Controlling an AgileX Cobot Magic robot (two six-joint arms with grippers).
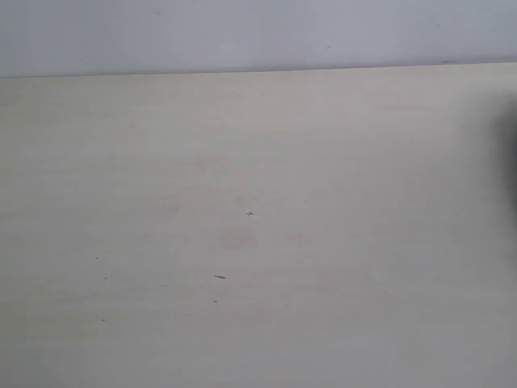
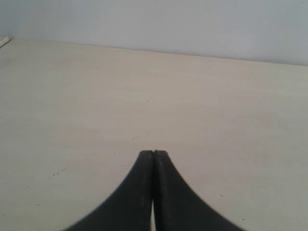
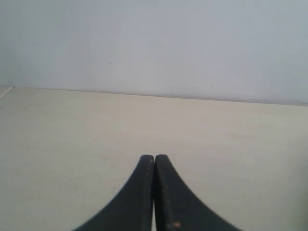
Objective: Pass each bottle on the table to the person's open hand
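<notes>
No bottle and no person's open hand shows in any view. The pale beige table (image 1: 242, 162) fills the exterior view, bare but for a few tiny dark specks (image 1: 220, 277). In the left wrist view my left gripper (image 2: 153, 153) is shut, its black fingers pressed together over the tabletop (image 2: 144, 86) with nothing between them. The right wrist view shows my right gripper (image 3: 154, 157) shut the same way above the table (image 3: 144, 120). Neither gripper is clearly visible in the exterior view.
A plain pale grey wall (image 1: 242, 32) rises behind the table's far edge (image 1: 242, 72). A dark blurred shape (image 1: 510, 153) sits at the exterior view's right border; I cannot tell what it is.
</notes>
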